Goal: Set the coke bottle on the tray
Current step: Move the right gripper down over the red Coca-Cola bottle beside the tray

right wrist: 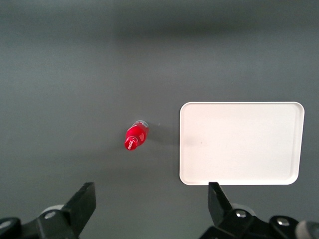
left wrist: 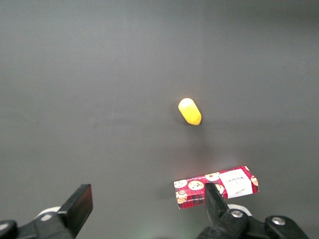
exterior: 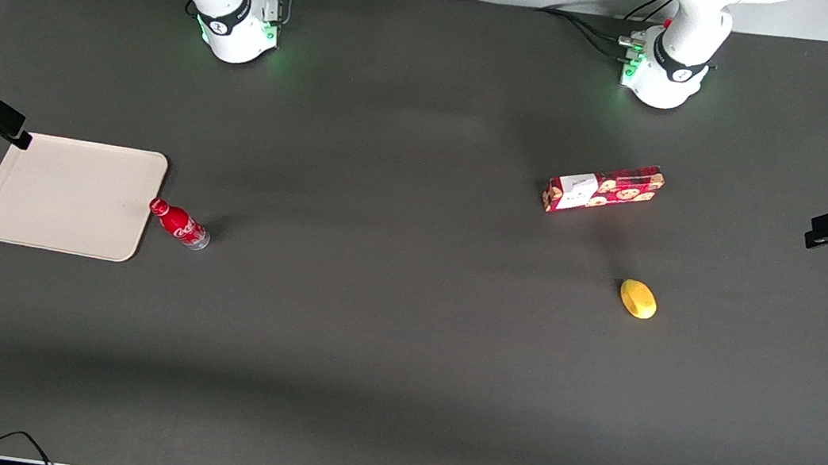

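The coke bottle [exterior: 179, 224] [right wrist: 136, 137], small and red with a red cap and silvery base, stands upright on the dark table. It sits just beside one short edge of the beige tray [exterior: 67, 195] [right wrist: 241, 144], and nothing lies on the tray. My right gripper [exterior: 11, 131] [right wrist: 151, 196] hangs high above the table near the tray corner farthest from the front camera. It is open with nothing between its fingers, and it is well apart from the bottle.
Toward the parked arm's end of the table lie a red cookie box [exterior: 604, 188] [left wrist: 217, 186] and a small yellow oval object [exterior: 638, 299] [left wrist: 190, 111]. The yellow object lies nearer the front camera than the box.
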